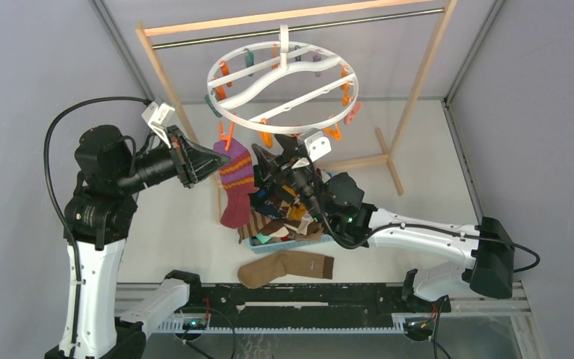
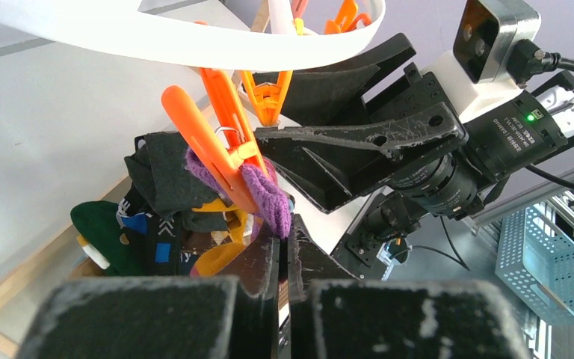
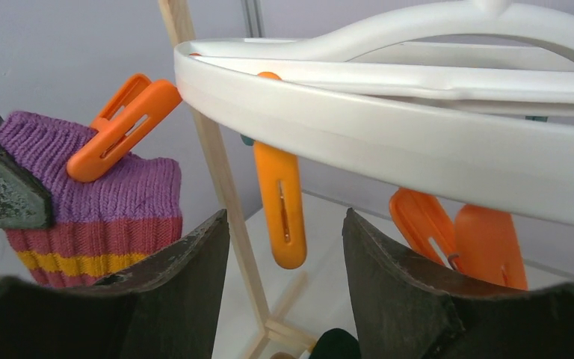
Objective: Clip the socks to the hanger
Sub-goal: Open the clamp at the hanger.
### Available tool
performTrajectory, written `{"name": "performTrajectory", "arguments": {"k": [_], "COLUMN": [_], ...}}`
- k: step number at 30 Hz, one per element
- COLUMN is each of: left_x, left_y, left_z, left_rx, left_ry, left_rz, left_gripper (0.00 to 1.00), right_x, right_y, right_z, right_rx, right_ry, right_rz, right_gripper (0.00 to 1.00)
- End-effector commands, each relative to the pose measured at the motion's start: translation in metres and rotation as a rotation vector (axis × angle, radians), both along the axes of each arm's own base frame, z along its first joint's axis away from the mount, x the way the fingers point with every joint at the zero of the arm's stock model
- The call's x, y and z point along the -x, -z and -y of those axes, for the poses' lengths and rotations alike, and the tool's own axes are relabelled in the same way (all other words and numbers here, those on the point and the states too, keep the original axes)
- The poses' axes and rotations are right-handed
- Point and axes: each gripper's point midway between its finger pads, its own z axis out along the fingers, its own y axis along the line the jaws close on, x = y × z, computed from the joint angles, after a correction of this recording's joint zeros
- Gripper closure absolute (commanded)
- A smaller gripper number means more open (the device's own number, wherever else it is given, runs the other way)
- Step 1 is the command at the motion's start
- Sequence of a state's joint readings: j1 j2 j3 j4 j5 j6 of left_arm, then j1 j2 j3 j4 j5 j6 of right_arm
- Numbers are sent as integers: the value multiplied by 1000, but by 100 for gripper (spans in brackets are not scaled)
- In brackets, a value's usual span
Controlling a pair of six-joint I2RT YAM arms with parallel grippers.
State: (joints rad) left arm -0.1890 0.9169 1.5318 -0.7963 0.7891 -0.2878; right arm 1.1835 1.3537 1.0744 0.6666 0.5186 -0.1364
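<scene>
The white ring hanger (image 1: 284,90) hangs from the rack's rod, with orange clothespins under its rim. A purple sock (image 1: 237,183) with red and yellow stripes hangs below the ring's left edge. One orange clothespin (image 2: 217,149) bites its cuff (image 2: 269,198). My left gripper (image 2: 285,239) is shut on that cuff just below the pin. My right gripper (image 3: 285,217) stands open under the ring's rim (image 3: 389,127). A second orange clothespin (image 3: 280,202) dangles into the gap between its fingers, touching neither. In the top view the right gripper (image 1: 269,155) is just right of the sock.
A light-blue basket (image 1: 327,241) heaped with mixed socks (image 1: 284,213) sits under the right arm. One brown sock (image 1: 284,268) lies on the table near the front. The wooden rack's post (image 1: 168,90) and foot (image 1: 389,157) stand close around the hanger.
</scene>
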Motion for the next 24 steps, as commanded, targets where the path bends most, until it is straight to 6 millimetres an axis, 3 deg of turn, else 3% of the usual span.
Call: {"name": "performTrajectory", "arguments": {"k": [1,16,24], "left_x": [11,14,14], "left_y": [-29,-32,-31], "left_z": [-1,-2,-3], "left_rx": [15,16,14], "left_ry": [16,15,8], "left_rz": [109,121,122], "left_gripper": [97,98,97], "right_x": [-2,-11,-7], "right_y": [-25,-22,-28], "right_z": [22,13,8], "right_rx": [-44,-32,-27], "right_ry": [22,-35,-63], "right_rz": [37,32,56], "right_gripper": [36,41,60]}}
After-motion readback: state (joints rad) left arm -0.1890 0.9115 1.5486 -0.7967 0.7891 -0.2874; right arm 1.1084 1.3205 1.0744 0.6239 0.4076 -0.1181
